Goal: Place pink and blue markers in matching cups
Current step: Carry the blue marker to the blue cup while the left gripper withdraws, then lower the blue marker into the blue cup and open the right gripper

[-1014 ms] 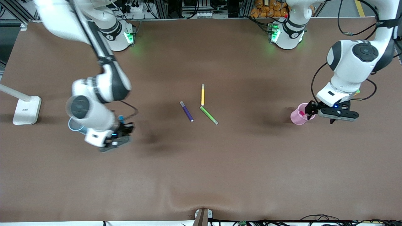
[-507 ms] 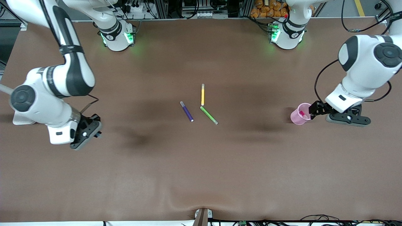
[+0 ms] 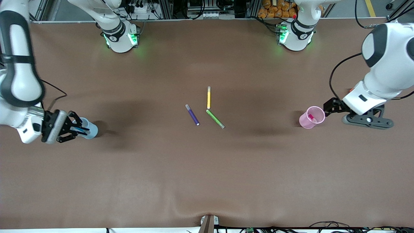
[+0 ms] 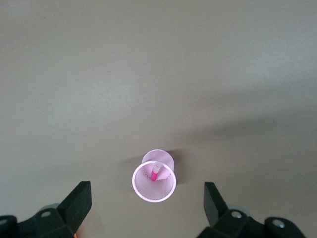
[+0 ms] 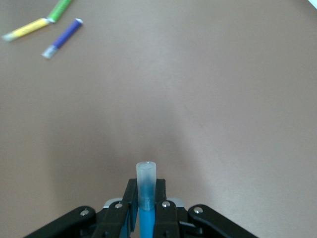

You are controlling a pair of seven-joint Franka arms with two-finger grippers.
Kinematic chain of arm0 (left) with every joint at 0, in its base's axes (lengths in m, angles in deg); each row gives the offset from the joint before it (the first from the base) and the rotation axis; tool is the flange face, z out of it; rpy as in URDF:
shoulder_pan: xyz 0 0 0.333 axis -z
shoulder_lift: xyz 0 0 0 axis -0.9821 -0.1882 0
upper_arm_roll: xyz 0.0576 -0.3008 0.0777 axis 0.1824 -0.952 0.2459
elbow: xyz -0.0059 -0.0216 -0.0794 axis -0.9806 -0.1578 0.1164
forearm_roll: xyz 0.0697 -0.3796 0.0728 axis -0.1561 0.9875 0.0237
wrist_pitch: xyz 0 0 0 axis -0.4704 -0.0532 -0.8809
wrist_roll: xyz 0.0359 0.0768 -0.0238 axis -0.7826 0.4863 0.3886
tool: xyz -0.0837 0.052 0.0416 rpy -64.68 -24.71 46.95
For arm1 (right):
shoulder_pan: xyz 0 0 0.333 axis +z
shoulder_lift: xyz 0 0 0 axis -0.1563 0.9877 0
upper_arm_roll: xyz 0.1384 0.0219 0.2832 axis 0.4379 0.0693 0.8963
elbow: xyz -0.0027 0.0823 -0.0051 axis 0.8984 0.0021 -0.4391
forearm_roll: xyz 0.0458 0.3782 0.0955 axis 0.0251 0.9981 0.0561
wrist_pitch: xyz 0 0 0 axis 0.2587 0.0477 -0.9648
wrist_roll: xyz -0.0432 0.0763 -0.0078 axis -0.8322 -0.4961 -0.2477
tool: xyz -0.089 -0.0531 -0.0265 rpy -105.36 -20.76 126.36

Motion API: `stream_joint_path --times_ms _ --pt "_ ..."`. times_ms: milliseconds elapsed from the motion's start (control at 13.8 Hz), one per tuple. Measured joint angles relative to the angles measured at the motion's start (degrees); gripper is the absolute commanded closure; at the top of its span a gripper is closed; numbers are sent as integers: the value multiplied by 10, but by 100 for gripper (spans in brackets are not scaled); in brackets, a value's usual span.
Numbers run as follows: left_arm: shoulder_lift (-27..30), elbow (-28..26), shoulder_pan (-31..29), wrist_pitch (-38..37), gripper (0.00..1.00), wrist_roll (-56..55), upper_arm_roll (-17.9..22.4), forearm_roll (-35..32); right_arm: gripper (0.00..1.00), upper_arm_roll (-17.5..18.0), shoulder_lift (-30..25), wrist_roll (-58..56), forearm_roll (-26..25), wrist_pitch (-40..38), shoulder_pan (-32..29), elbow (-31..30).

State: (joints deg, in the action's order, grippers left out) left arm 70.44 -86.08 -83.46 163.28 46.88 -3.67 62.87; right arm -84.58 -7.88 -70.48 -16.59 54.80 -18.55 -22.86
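Observation:
The pink cup stands toward the left arm's end of the table with the pink marker upright in it. My left gripper is open and empty high above the table. In the left wrist view the cup and the marker lie between the spread fingers of the left gripper. My right gripper is shut on the blue marker right next to the pale blue cup. The right wrist view shows the right gripper, the blue marker and its pale cap, not the cup.
A purple marker, a yellow marker and a green marker lie close together mid-table. They also show in the right wrist view: purple, yellow, green.
My right arm swung toward its end of the table with the blue marker, uncovering the blue cup. My left gripper drew back from the pink cup; the pink marker stayed in it.

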Motion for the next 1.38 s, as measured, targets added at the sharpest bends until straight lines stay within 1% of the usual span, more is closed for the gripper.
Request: stream_joint_path --times_ms 145,290,435,580,652,725,797,1014,1159,1377 --pt "0 39 23 -56 0 0 33 1 100 0 0 -57 43 -51 -32 -6" --pt "2 81 34 -111 0 0 47 2 100 0 3 -98 71 -95 -57 -13" --pt "12 107 38 -155 0 0 57 14 100 0 13 -129 81 -108 -77 -18" --pt "33 118 46 -204 0 2 81 38 99 0 23 -141 86 -108 -85 -18" --pt "46 118 48 -228 0 9 92 48 89 1 28 -143 92 -108 -86 -18" --pt "59 118 49 -247 0 20 101 54 48 1 33 -145 96 -107 -86 -18" --pt "69 118 49 -264 0 27 109 56 0 1 38 -145 100 -106 -86 -17" --pt "81 118 50 -287 0 43 124 56 0 2 44 -139 103 -104 -86 -12" --pt "80 116 54 -288 0 65 139 56 0 5 44 -92 96 -104 -86 2" --pt "80 115 57 -294 0 69 157 56 0 11 40 19 37 -106 -80 47"
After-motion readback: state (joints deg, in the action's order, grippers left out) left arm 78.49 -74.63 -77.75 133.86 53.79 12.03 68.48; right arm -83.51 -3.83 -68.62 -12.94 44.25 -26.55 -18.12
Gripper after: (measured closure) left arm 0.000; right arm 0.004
